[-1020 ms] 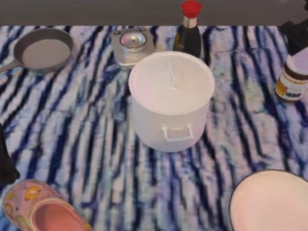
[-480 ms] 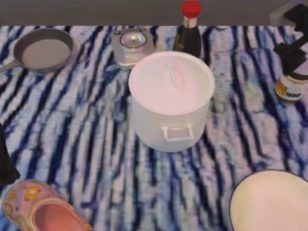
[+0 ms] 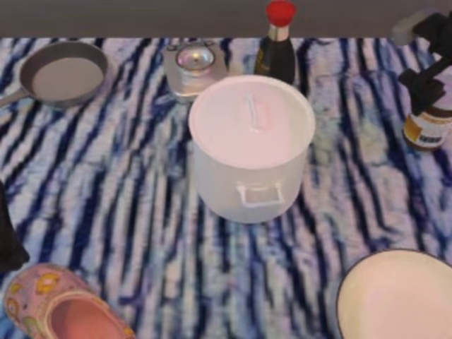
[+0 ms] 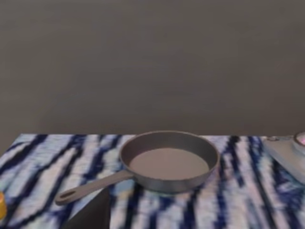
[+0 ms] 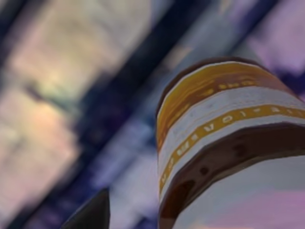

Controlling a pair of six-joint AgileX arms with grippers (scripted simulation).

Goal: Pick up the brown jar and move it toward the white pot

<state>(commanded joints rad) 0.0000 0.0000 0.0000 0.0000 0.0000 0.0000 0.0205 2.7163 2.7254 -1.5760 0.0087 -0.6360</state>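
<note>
The right end effector [image 3: 426, 79] sits at the far right edge of the surface [image 3: 120, 205], directly over the top of the brown jar [image 3: 426, 127]. Its dark body covers the jar's lid in the top view, and whether its fingers are released or clenched on the jar cannot be told. The right wrist view shows the jar [image 5: 228, 143] very close, its cream-yellow label and dark brown contents filling much of the picture, with one dark fingertip [image 5: 90, 212] off to the side of it and a gap between the two.

The jar stands upright on the blue-and-white striped surface, well apart from the white pot [image 3: 251, 148], which stands near the centre with its lid on and its looped handle facing the near side. A dark bottle with a red cap [image 3: 277, 46] stands just behind the pot, and a small silver scale [image 3: 192, 65] lies to the pot's far left. A grey frying pan [image 3: 63, 73] lies at the far left, a pink shoe [image 3: 60, 305] at the near left corner and a white round plate [image 3: 395, 296] at the near right corner.

The left arm [image 3: 8, 240] is parked at the left edge.
</note>
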